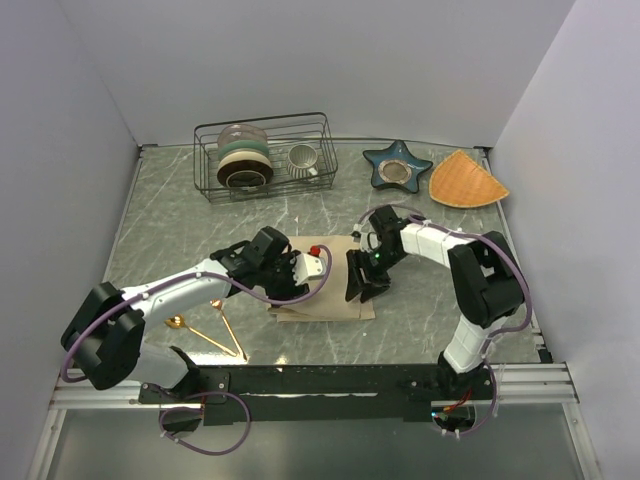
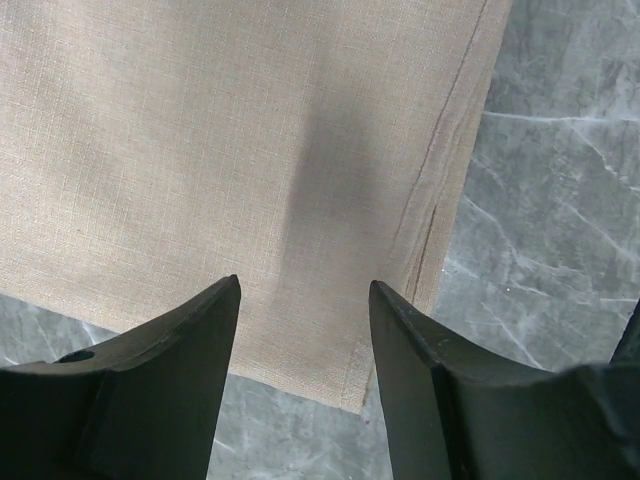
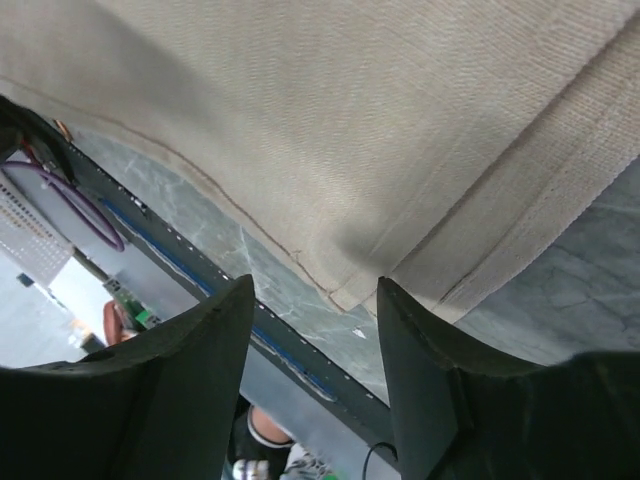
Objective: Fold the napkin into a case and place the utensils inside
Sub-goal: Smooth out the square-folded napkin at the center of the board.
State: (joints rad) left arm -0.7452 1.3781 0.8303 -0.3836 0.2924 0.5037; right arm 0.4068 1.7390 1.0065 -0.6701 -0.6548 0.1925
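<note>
Seen from above, a folded beige napkin [image 1: 322,306] lay flat on a grey marbled table [image 1: 180,220], directly between the two grippers, which faced each other across it.

The left gripper [image 2: 305,300] hung over the napkin's left side. Its two dark fingers [image 2: 170,390] stood apart and clamped nothing. In its wrist view the cloth spread out ahead of and beneath the fingertips, one corner of the cloth sitting just below the gap between them. A stitched hem ran away from the gripper on its right, with bare table beyond.

The right gripper [image 3: 315,300] hung over the napkin's right side, jaws likewise parted and empty. In its wrist view the cloth filled the space ahead of the fingertips, showing stacked layers at a folded edge. The corner of those layers lay just beyond the gap between the fingers.

A gold spoon [image 1: 205,337] and a gold fork [image 1: 229,329] lay on the table behind the left gripper, beside its arm, apart from the napkin, their handles meeting in a V.
</note>
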